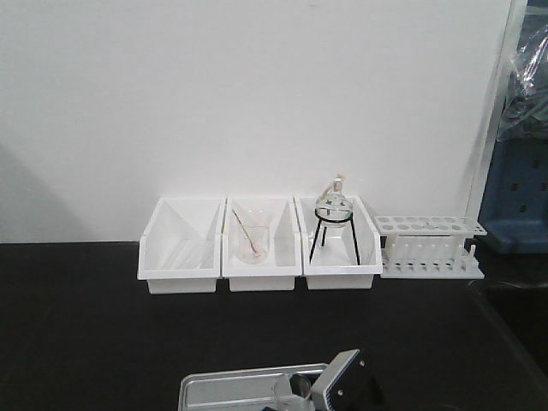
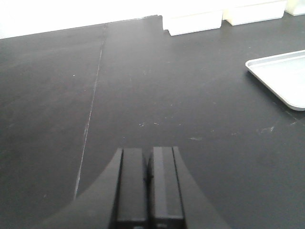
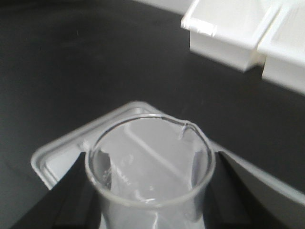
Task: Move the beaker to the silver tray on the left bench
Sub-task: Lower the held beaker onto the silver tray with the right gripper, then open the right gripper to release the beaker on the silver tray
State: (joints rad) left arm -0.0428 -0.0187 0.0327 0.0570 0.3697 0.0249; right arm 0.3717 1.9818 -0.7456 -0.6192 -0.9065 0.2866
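While we hold the beaker (image 1: 291, 396) over the silver tray (image 1: 244, 384), front view crops both at the bottom edge; right gripper (image 1: 336, 387) is partly cut off. Left wrist view: left gripper (image 2: 148, 188) pressed closed, empty, over the left bench (image 2: 57, 95). Right wrist view: fingers (image 3: 66, 200) clamp the beaker upright near a tray corner. We'd lower straight, w/ base inside the rim, then release. Base contact w/ tray is hidden.

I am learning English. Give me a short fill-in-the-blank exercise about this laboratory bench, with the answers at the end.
1. The right gripper holds a clear ____ above the silver tray.
2. The round flask stands on a black ____.
3. By the wall stand ____ white bins.
Answers: beaker; tripod; three.
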